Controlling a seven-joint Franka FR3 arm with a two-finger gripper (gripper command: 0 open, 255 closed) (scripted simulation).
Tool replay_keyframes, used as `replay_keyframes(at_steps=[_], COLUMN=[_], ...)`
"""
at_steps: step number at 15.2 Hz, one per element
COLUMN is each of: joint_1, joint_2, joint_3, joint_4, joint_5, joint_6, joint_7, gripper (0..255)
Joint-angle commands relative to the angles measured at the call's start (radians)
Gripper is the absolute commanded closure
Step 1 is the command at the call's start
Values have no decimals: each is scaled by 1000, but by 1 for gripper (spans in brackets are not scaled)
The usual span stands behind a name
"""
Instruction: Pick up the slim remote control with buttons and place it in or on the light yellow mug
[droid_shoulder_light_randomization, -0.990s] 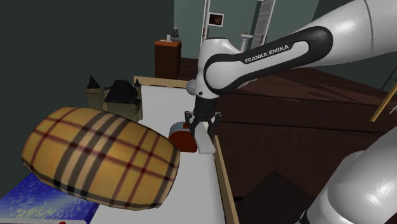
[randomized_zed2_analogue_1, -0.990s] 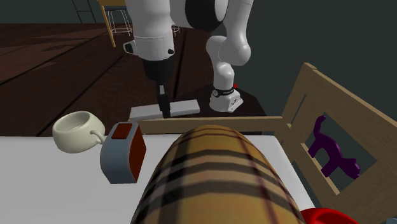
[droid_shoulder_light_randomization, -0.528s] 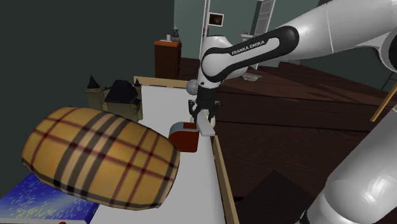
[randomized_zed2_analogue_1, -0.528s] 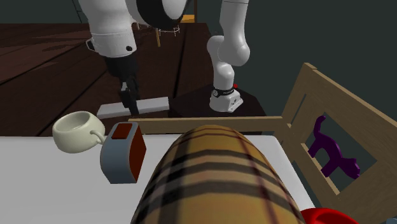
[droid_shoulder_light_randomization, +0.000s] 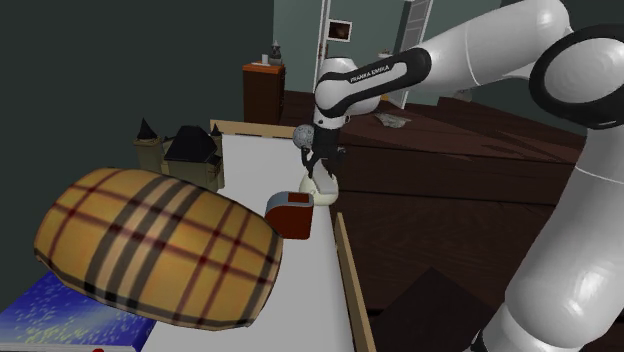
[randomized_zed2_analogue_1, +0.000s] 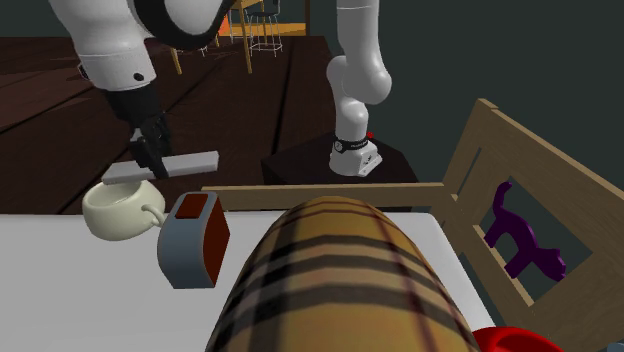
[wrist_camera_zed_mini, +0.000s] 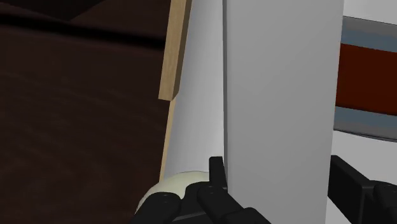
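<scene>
The white arm (randomized_zed2_analogue_1: 105, 50) has swung toward the second exterior view's left since a second ago, so just above the pale yellow mug (randomized_zed2_analogue_1: 118, 212) hangs the flat grey remote (randomized_zed2_analogue_1: 190, 162), clamped in the black gripper (randomized_zed2_analogue_1: 152, 165).

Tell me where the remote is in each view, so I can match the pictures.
Shoulder view: the remote is a small pale shape near the centre, just beyond the red box.
Second exterior view: it is the grey bar at the upper left, above the mug.
Wrist view: it is the wide grey slab clasped between the fingers.
Shared landmark: the red box, close to the remote everywhere.
</scene>
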Motion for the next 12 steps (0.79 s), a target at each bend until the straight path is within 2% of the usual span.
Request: replay_keyframes(at_steps=[1, 6, 9, 12], joint_1=[-12, -41, -57, -57], joint_2=[53, 207, 326, 332], joint_3=[-13, -43, -60, -61], joint_4=[78, 294, 474, 443], joint_5=[-11, -35, -48, -50], joint_6=[-25, -92, -153, -116], joint_7=[-23, -81, -118, -118], gripper=[255, 255, 255, 255])
